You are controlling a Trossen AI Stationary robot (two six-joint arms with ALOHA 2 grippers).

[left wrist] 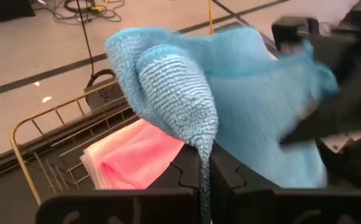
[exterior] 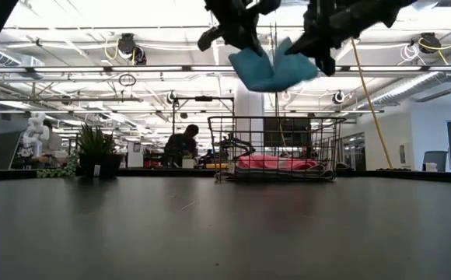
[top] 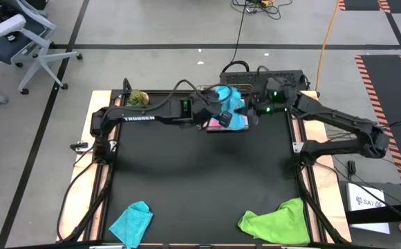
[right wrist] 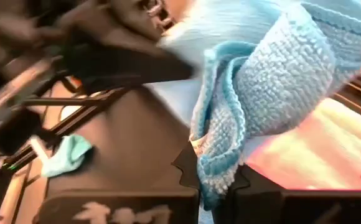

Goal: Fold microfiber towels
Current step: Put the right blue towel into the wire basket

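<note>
A folded sky blue towel [top: 232, 102] hangs in the air between my two grippers, above the wire basket [exterior: 224, 148] at the table's far edge. My left gripper [left wrist: 204, 186] is shut on the towel's left end and my right gripper [right wrist: 215, 180] on its right end. In the low view the towel [exterior: 272, 68] sags between them, high over the table. A hot pink towel [left wrist: 137, 158] lies folded in the basket. A teal towel [top: 131, 223] lies crumpled at the near left and a lime green towel [top: 276, 221] at the near right. My left gripper pinches a bunched fold of the blue towel's left end [left wrist: 200, 146] between its two fingers, several layers thick. The fingers slant downward toward the far edge. The towel is lifted clear and bulges up over the fingers. My right gripper pinches a folded edge of the towel's right end [right wrist: 213, 163] between its two fingers, several layers thick. It comes from the table's right, slanting down. The towel is clear of the basket and hangs slack toward the other gripper.
A small green plant [top: 138, 97] stands at the table's far left corner. A dark box [top: 269, 76] with cables sits behind the basket. The black mat [top: 200, 173] lies between the arms and the near towels. A person [exterior: 180, 144] sits in the room beyond.
</note>
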